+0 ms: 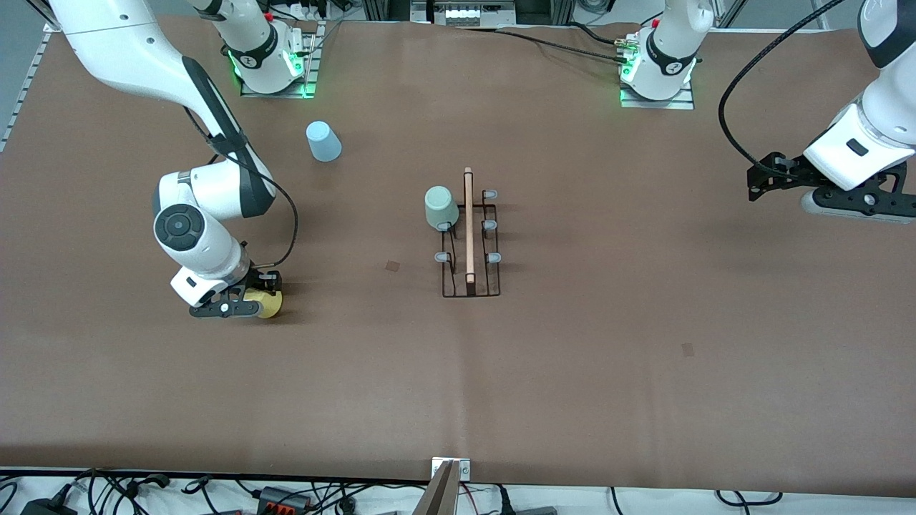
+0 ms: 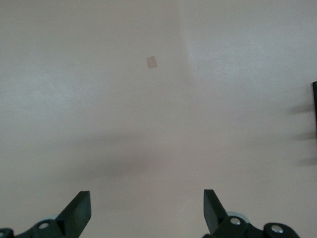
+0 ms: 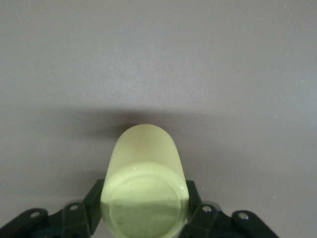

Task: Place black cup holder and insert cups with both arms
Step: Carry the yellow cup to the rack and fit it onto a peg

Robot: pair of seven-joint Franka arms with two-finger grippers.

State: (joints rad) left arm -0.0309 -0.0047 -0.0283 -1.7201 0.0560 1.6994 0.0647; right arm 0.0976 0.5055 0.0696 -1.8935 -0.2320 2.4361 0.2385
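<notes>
Black wire cup holder (image 1: 470, 243) with a light wooden rod handle stands at the middle of the brown tabletop (image 1: 644, 357), its pale grey-tipped pegs lined on both sides. One pale grey-green plastic tumbler (image 1: 441, 207) sits upside down on a peg at the holder's end nearest the robots' edge. A light blue plastic tumbler (image 1: 323, 141) stands upside down on the tabletop, toward the right arm's end and near the robots' edge. The right tool (image 1: 247, 304) (image 3: 143, 213) is low at the tabletop toward the right arm's end, its fingers closed against the sides of a yellow plastic tumbler (image 1: 270, 305) (image 3: 143, 191). The left tool (image 1: 834, 187) (image 2: 147, 210) waits above the left arm's end, fingers spread wide and holding nothing.
</notes>
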